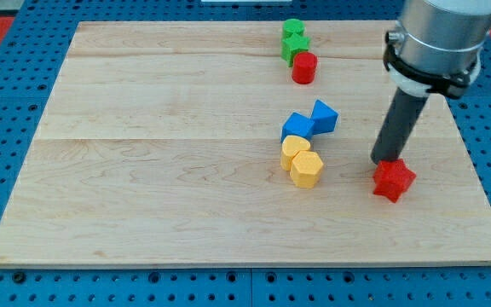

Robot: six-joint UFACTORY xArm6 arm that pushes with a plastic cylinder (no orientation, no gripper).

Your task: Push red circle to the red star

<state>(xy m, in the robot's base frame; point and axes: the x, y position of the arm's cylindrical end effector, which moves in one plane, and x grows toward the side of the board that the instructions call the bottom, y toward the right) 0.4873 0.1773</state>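
Observation:
The red circle point(304, 66) stands near the view's top, just below and right of two green blocks point(294, 39). The red star point(394, 180) lies at the view's lower right. My tip point(381, 160) rests at the star's upper left edge, touching or almost touching it. The tip is far from the red circle, well below and to its right.
Two blue blocks point(309, 121) sit in the middle of the wooden board point(143, 170), with two yellow blocks point(302, 160) just below them. The arm's grey body point(437, 38) hangs over the board's upper right corner.

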